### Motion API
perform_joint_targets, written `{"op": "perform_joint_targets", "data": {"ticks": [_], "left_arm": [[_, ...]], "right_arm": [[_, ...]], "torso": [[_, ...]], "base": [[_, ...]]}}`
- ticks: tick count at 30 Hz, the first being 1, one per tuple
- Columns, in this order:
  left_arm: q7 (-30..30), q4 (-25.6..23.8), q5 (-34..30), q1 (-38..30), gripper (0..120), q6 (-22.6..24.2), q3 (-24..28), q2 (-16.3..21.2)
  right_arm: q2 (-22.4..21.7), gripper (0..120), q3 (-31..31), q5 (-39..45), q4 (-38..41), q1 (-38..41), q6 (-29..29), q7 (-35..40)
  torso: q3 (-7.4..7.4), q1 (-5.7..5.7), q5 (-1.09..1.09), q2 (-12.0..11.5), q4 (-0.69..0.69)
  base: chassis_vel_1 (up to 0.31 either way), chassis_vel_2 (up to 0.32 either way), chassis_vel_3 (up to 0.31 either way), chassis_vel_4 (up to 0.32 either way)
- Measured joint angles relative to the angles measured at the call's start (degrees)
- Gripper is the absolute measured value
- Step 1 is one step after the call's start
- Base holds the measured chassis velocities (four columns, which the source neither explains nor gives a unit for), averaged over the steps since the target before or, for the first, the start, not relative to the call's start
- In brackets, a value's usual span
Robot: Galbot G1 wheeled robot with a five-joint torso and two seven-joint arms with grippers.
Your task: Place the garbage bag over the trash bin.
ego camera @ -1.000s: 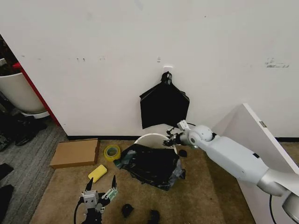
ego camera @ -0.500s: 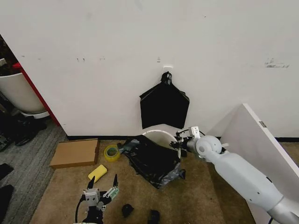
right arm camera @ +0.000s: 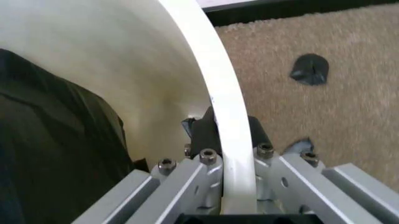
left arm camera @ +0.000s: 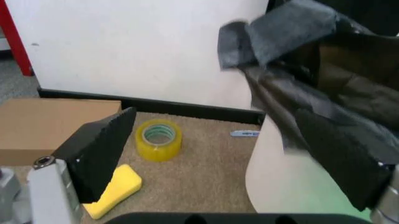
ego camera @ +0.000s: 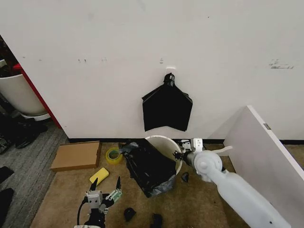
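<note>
The white trash bin (ego camera: 167,141) stands on the carpet near the wall, and its rim (right arm camera: 224,112) runs between my right fingers. My right gripper (ego camera: 180,154) is shut on that rim at the bin's right side. The crinkled black garbage bag (ego camera: 148,167) hangs over the bin's left and front side, with part of it inside the bin (right arm camera: 56,154). In the left wrist view the garbage bag (left arm camera: 311,98) drapes over the bin's white wall (left arm camera: 281,177). My left gripper (ego camera: 102,194) waits low at the front left, open and holding nothing, both black fingers (left arm camera: 100,149) in view.
A flat bunch of black bags (ego camera: 166,107) hangs on the wall above the bin. A white panel (ego camera: 266,156) stands at the right. A cardboard box (ego camera: 76,155), yellow tape roll (ego camera: 113,155) and yellow sponge (ego camera: 99,175) lie at the left. Black scraps (ego camera: 129,213) dot the carpet.
My right arm has swung toward me, holding the rim. The bin has come more upright and the bag now hangs narrower over its left side. The left gripper barely moved.
</note>
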Motion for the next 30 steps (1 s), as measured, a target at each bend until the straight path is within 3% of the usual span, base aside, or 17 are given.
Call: {"op": "perform_joint_targets", "data": {"ticks": [12,30], "left_arm": [[0.46,-0.37,-0.58,-0.85,100,0.93,0.76,1.88],[0.43,-0.27,-2.57,-1.3,100,1.74,1.04,1.69]], "right_arm": [[4.42,0,4.53,-4.47,2.44,-8.48,3.71,3.74],[8.12,0,-0.07,-11.61,-1.72,-7.68,4.58,6.47]], "torso": [[0.0,0.0,0.0,0.0,-0.01],[0.0,0.0,-0.02,0.01,-0.02]], "base": [[0.0,0.0,0.0,0.0],[0.0,0.0,0.0,0.0]]}}
